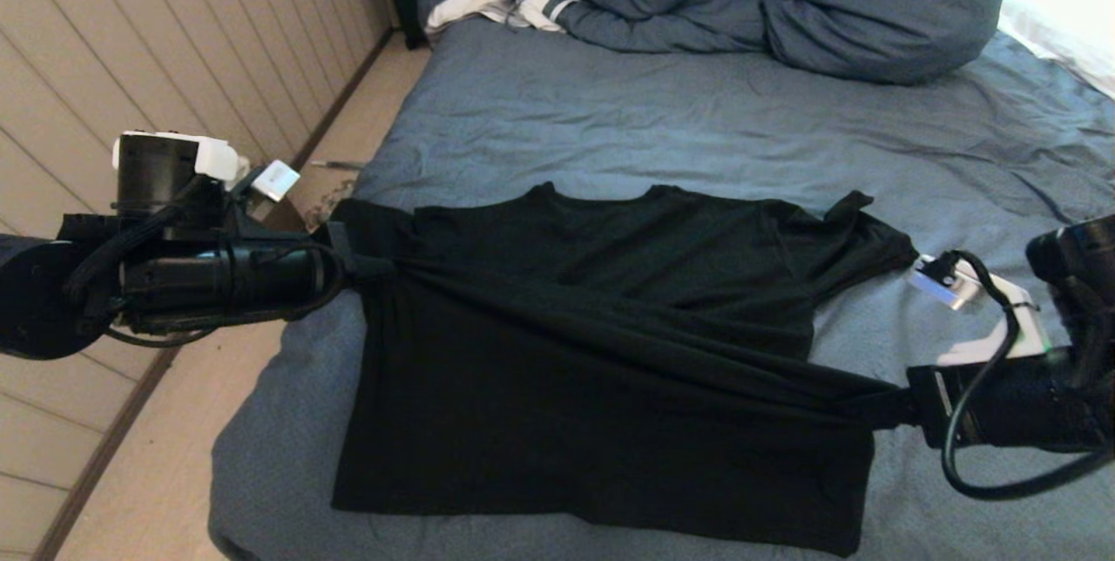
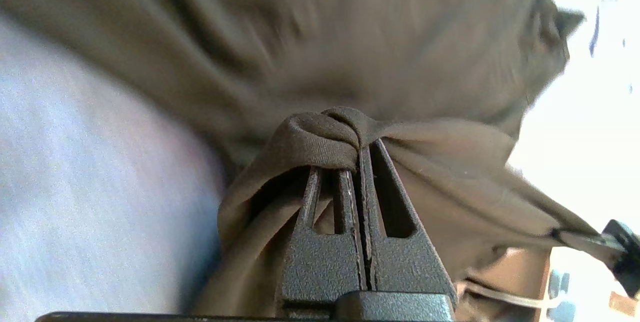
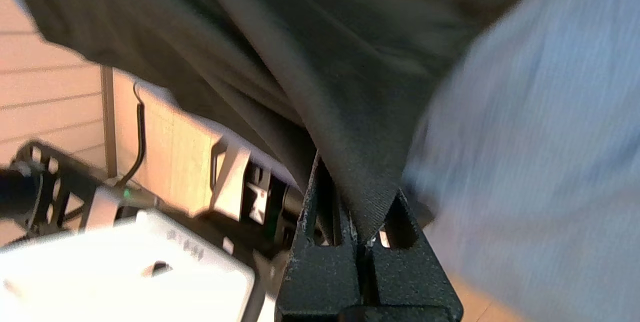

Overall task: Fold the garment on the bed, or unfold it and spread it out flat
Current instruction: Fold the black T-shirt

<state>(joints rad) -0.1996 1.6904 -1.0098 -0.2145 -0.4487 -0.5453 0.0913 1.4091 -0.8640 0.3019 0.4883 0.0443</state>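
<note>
The garment (image 1: 601,352), a black T-shirt with its plain side up, lies across the near part of the bed (image 1: 697,125), neck toward the far side. A taut ridge of cloth runs slantwise between my two grippers. My left gripper (image 1: 370,266) is shut on a bunched fold at the shirt's left edge; in the left wrist view the garment (image 2: 320,137) wraps over the left gripper's (image 2: 356,154) closed tips. At the right edge my right gripper (image 1: 902,411) is shut on a point of cloth, and in the right wrist view the garment (image 3: 360,172) narrows into the right gripper (image 3: 361,234).
A bulky blue duvet (image 1: 766,3) is heaped at the far side, with a white stripe-cuffed cloth (image 1: 514,3) beside it and a white pillow (image 1: 1067,30) at the far right. The bed's left edge drops to the floor (image 1: 131,474) beside a panelled wall (image 1: 131,30).
</note>
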